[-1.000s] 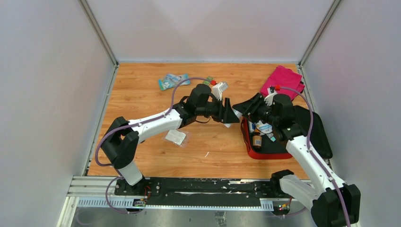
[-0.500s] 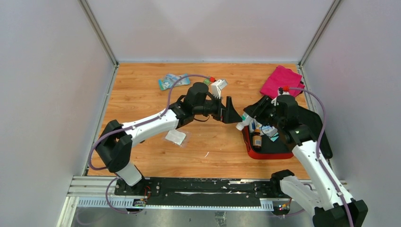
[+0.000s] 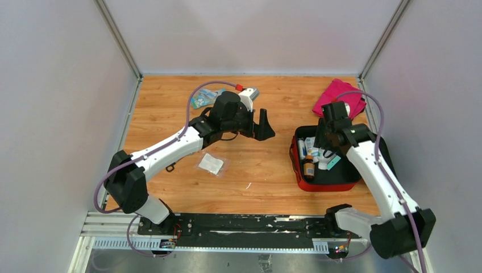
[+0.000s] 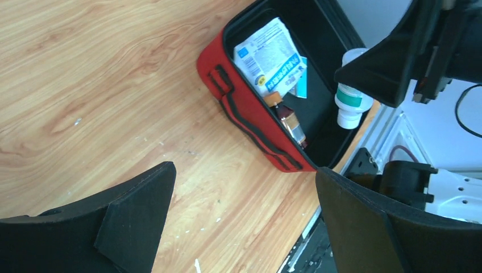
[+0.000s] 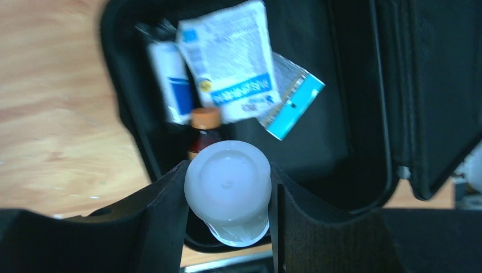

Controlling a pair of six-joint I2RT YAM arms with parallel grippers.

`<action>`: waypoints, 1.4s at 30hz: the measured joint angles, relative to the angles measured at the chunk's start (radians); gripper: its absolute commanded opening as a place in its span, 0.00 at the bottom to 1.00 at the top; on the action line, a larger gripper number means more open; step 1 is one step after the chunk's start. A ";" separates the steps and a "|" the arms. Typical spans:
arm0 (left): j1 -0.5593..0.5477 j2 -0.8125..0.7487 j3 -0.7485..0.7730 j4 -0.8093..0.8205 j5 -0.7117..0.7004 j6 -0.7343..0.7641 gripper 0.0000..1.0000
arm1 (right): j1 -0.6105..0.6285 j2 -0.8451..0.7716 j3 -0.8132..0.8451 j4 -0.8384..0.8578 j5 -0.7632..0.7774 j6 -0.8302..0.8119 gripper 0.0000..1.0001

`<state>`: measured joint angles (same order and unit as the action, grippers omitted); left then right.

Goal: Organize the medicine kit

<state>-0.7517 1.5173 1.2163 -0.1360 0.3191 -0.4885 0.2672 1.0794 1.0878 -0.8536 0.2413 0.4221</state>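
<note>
**A:** What does the right wrist view give that the top one lacks?

**B:** The grip. The right gripper [image 5: 227, 190] pinches a white bottle [image 5: 228, 176] by its sides, round end toward the lens, over the open kit [image 5: 347, 142]. From above, the arm covers most of that.

**A:** And the left wrist view?

**B:** The left gripper [image 4: 244, 170] gapes wide with nothing between its fingers, above bare table [image 4: 85, 74]. Past it, the kit's red wall with black straps shows; the top view gives that only as a thin rim.

**A:** Where does the kit lie?

**B:** On the table's right side, with the lid thrown back to the right and the black lining up. Inside, a brown bottle [image 4: 287, 119] rests against the left wall, with a white-and-blue sachet [image 4: 270, 54] beyond it.

**A:** Further off?

**B:** A clear packet [image 3: 211, 164] lies left of the kit, well apart. A magenta cloth [image 3: 341, 96] sits by the far right corner.
</note>
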 measured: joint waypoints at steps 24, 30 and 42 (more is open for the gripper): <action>0.030 -0.058 -0.027 -0.133 -0.089 0.066 1.00 | -0.070 0.507 0.071 0.012 0.385 -0.139 0.25; 0.049 -0.096 -0.064 -0.153 -0.115 0.074 1.00 | -0.085 0.612 0.120 0.058 0.434 -0.150 0.58; 0.148 -0.104 -0.099 -0.174 -0.163 0.106 1.00 | -0.088 0.392 0.117 0.077 0.315 -0.165 0.70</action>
<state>-0.6033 1.4136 1.1172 -0.3103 0.1566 -0.3824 0.1795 1.4712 1.2045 -0.7769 0.5568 0.2569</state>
